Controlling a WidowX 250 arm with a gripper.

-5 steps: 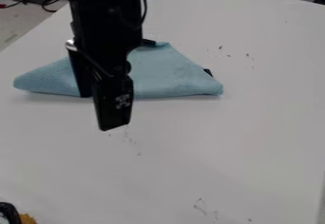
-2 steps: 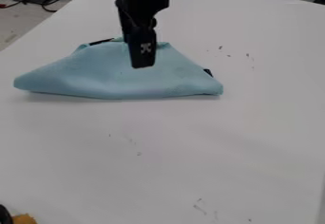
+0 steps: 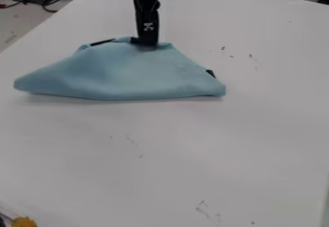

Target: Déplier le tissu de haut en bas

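Cloth folded, gripper at its top edge: the unfolding is all ahead of me

I have the black two-finger gripper (image 3: 146,41) down at the upper edge of the soft light-blue fabric cloth (image 3: 128,72), a little right of that edge's middle. The cloth lies on the smooth white table (image 3: 257,139), in the upper left part of my view, folded into a low, wide shape with a long lower side and slanting ends. As I judge it, I am at the start: the gripper is placed for a grasp, but no layer is lifted or laid open. What remains is to catch the top layer, draw it down toward the bottom of the view, lay it flat and let go.

I cannot tell whether the gripper is spread, pressed together or pinching fabric, since its tip meets the cloth's rim there. The folds underneath are hidden, so I can't count the layers. A thin black strip (image 3: 101,42) along the upper left rim and a small black patch (image 3: 210,73) at the right slope are hard to make out; they may be trim or a label. The bottom left corner cuts off a fuzzy yellow object (image 3: 24,221) that I can't identify.
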